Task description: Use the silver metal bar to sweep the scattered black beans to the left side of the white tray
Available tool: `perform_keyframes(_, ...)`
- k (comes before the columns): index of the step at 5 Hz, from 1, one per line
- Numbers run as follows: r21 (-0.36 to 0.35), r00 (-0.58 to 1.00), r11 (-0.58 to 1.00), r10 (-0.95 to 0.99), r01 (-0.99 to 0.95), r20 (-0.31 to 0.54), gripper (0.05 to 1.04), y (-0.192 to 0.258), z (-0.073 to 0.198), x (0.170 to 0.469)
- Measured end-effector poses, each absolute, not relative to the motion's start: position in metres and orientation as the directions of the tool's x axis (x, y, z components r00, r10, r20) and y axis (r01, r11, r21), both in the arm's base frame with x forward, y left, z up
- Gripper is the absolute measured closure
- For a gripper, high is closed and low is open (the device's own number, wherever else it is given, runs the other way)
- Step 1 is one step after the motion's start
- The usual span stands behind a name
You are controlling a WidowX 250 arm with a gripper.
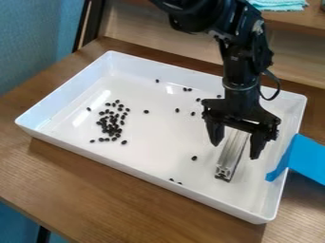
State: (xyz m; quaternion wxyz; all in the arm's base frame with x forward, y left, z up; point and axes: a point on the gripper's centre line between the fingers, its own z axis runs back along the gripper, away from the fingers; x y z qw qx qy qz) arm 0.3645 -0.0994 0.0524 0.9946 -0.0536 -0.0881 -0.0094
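The black gripper (234,149) hangs down over the right part of a white tray (152,171), its two fingers spread apart. Between and below them lies a silver metal bar (232,154), its near end resting on the tray floor; its far end is hidden behind the gripper. Whether the fingers touch the bar, I cannot tell. Small black beans (113,127) form a loose cluster in the tray's left part. Several more are scattered singly, among them a bean (194,158) left of the bar.
Blue tape (306,159) lies over the tray's right rim and onto the wooden table (114,190). The tray walls surround the bar and beans. A teal cloth (278,4) rests on a wooden ledge at the top right. A blue surface stands at the upper left.
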Motion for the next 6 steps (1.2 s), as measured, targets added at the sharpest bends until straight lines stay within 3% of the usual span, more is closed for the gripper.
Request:
perform_keyframes(2, -0.111, 0.988, 0.994, 0.031, -0.014, 0.151, 0.687, -0.091, 0.038, 0.352)
perform_keyframes(4, -0.092, 0.988, 0.995, 0.053, -0.04, 0.145, 0.698, -0.068, 0.035, 0.343)
perform_keyframes(6, -0.1, 0.987, 0.994, 0.065, -0.051, 0.145, 0.698, -0.017, 0.035, 0.343)
